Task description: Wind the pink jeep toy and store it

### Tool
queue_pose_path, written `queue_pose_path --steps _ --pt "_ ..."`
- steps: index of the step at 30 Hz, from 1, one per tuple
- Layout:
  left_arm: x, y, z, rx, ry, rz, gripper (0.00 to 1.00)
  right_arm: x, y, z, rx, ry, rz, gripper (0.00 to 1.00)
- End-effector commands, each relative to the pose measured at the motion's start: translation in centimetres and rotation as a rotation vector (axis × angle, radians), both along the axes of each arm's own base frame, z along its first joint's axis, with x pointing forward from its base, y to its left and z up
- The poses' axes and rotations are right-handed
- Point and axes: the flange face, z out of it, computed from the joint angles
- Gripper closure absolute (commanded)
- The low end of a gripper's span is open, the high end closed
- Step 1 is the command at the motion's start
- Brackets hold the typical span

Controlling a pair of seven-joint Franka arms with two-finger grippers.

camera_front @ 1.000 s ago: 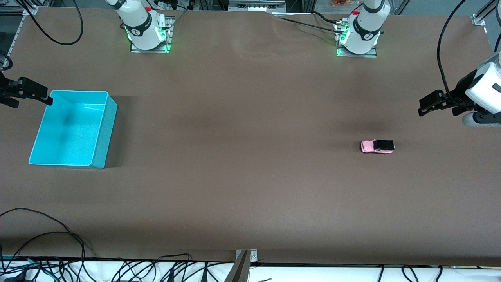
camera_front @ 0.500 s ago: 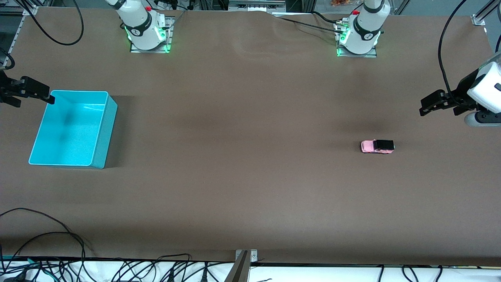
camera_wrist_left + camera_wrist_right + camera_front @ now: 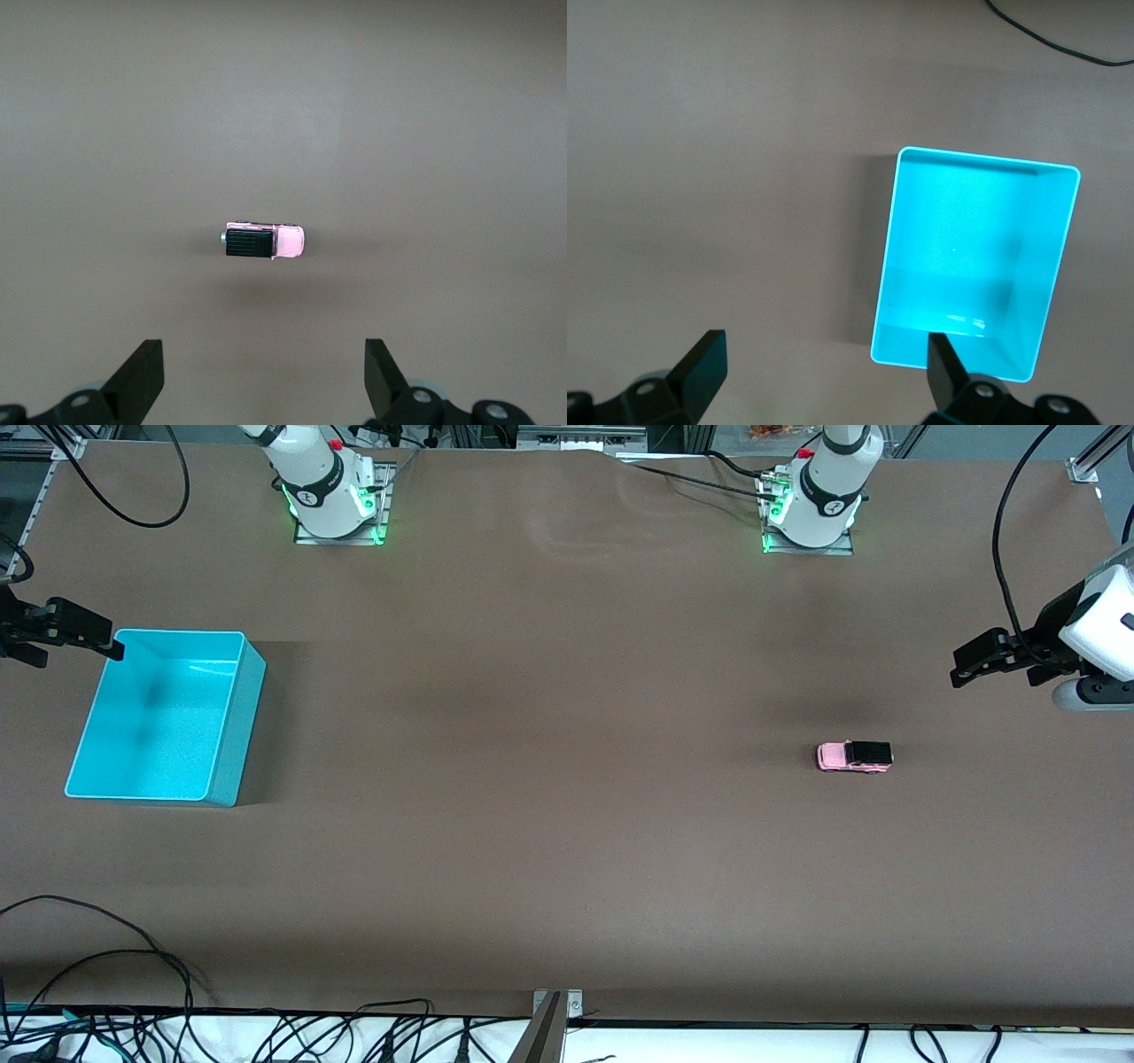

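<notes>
The pink jeep toy (image 3: pixel 854 756) sits alone at right of centre in the front view, its long axis across the frame, pink nose toward the turquoise bin (image 3: pixel 221 779) at far left. Both grippers hang with fingers apart and empty: the left gripper (image 3: pixel 970 666) upper right of the toy, the right gripper (image 3: pixel 84 638) waiting by the bin's upper left corner. The tiny toy could roll or skid from a misaligned pinch.

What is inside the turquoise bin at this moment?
Nothing can be seen inside the turquoise bin: its floor shows bare in the front and right wrist views. One right gripper finger covers a small part of one inner wall. The pink jeep toy stands outside, on the table.
</notes>
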Motion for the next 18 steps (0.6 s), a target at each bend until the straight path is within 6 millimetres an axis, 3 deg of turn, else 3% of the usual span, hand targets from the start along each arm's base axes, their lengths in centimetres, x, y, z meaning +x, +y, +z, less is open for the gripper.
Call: queue_pose_path --steps 1,18 --pt "-0.44 0.39 0.64 0.01 0.003 -0.005 0.0 -0.41 0.15 0.45 -0.003 0.002 -0.005 0.0" --pt "-0.32 -0.06 0.56 0.01 0.002 -0.012 0.0 -0.37 0.15 0.36 -0.003 0.004 -0.006 0.0"
